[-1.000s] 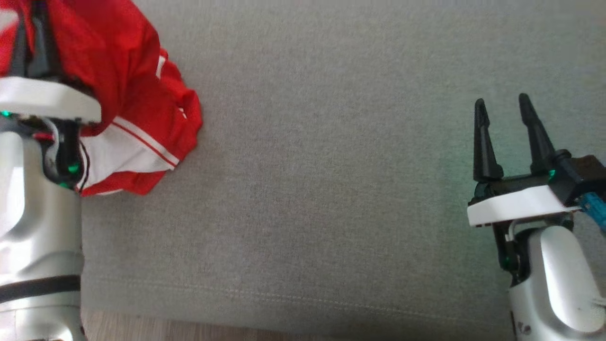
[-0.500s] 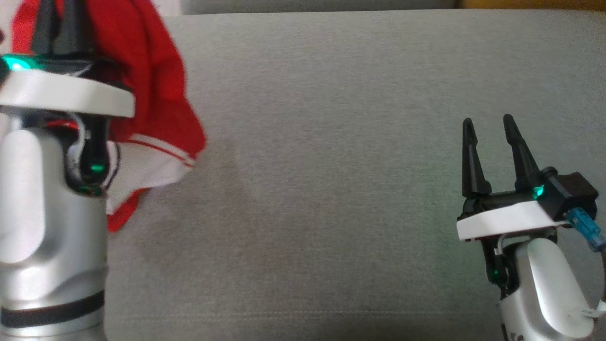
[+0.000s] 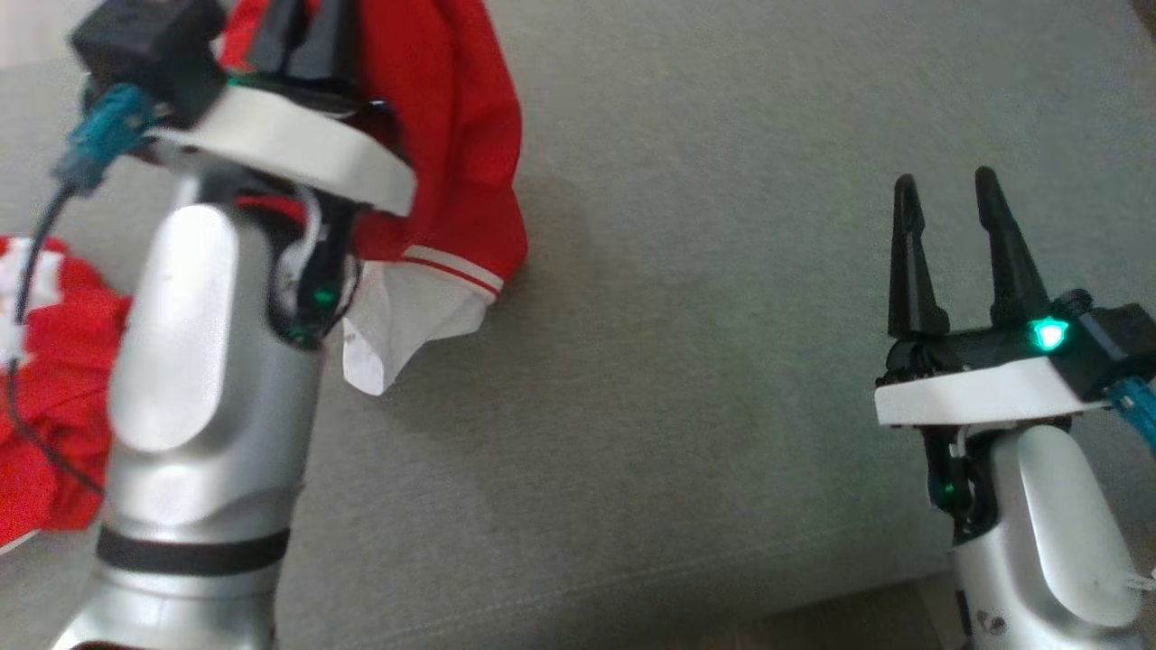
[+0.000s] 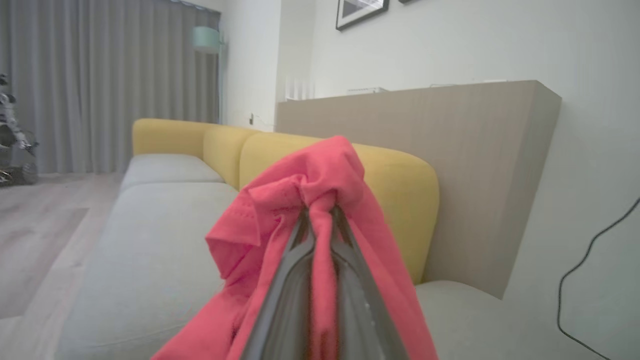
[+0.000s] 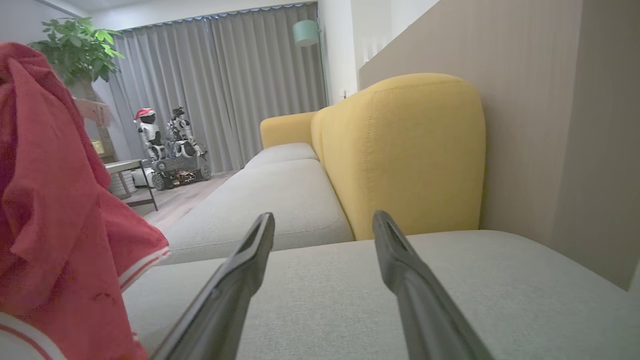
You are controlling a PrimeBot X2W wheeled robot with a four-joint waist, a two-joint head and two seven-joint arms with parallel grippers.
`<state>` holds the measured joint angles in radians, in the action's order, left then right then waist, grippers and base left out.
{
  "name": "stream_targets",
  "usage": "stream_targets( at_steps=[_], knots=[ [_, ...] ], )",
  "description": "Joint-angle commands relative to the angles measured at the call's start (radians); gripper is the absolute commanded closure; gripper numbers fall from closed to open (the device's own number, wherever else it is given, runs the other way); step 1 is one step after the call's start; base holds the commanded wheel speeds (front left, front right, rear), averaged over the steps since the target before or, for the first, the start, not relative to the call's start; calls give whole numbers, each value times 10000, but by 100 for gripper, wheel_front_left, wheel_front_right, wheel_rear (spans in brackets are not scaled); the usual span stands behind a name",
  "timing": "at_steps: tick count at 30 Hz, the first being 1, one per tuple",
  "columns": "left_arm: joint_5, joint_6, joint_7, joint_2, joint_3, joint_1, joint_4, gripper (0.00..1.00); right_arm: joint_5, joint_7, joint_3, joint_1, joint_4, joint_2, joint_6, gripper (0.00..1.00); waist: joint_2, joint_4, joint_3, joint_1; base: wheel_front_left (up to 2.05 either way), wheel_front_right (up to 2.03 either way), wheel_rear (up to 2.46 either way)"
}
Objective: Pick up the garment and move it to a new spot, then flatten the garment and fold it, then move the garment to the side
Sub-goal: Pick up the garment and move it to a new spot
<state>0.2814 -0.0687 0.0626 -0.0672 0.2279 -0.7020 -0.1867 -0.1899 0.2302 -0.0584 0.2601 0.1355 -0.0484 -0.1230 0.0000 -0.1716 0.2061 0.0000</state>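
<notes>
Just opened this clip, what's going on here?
The left tool is shut on a bunched fold of the red garment, holding that fold up above the grey sofa seat, with a white-trimmed part hanging down. The right tool is open and holds nothing, off to the right above the seat. Flattening and folding are not yet done.

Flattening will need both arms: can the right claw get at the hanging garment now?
Probably yes. The right claw is open, and bare sofa lies between it and the garment hanging from the shut left claw.
</notes>
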Motion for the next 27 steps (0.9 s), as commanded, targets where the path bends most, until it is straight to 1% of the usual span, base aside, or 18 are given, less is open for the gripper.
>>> stream_targets(
  at_steps=[1,5,9,12,14,15,16,17,18,20,22,24,27],
  knots=[
    [-76,81,108,-134,-147,-571,187,100,-93,121,-244,368,-392,-18,-77,0,0,-507,396,0,0,0,0],
    [116,211,547,81,402,-931,-491,100,-198,177,-273,446,-411,-18,-77,0,0,-920,617,0,0,0,0],
    [390,455,1079,157,1171,-1306,-1103,100,-302,226,-299,510,-385,-18,-77,0,0,-1192,728,0,0,0,0],
    [1041,674,1303,164,2195,-1371,-1615,100,-410,256,-400,548,-320,-18,-77,0,0,-1384,812,0,0,0,0],
    [1458,777,1246,166,3055,-1327,-2086,100,-474,271,-441,549,-282,-18,-77,0,0,-1446,889,0,0,0,0],
    [1610,778,1153,166,3527,-1298,-2342,55,-495,278,-452,550,-259,-18,-77,0,0,-1457,927,0,0,0,0],
    [1787,804,1155,167,3907,-1285,-2526,0,-512,283,-466,558,-238,-18,-77,0,0,-1464,973,0,0,0,0],
    [1904,884,1202,167,4221,-1292,-2690,0,-520,288,-473,570,-222,-18,-77,0,0,-1452,1018,0,0,0,0],
    [1904,884,1202,167,4221,-1292,-2690,0,-520,288,-473,570,-222,-18,-77,0,0,-1452,1018,0,0,0,0],
    [2115,967,1332,168,4721,-1312,-2948,0,-515,295,-466,584,-203,-18,-77,0,0,-1368,1067,0,0,0,0],
    [2363,1088,1525,168,4933,-1359,-3120,0,-477,301,-391,593,-178,-18,-77,0,0,-1183,1055,0,0,0,0],
    [2538,1230,1731,168,4890,-1424,-3206,0,-385,305,-330,596,-144,-18,-77,0,0,-933,978,0,0,0,0],
    [2633,1373,1920,158,4505,-1453,-3176,0,-210,308,-194,561,-97,-18,-77,0,0,-419,731,0,0,0,0]
  ],
)
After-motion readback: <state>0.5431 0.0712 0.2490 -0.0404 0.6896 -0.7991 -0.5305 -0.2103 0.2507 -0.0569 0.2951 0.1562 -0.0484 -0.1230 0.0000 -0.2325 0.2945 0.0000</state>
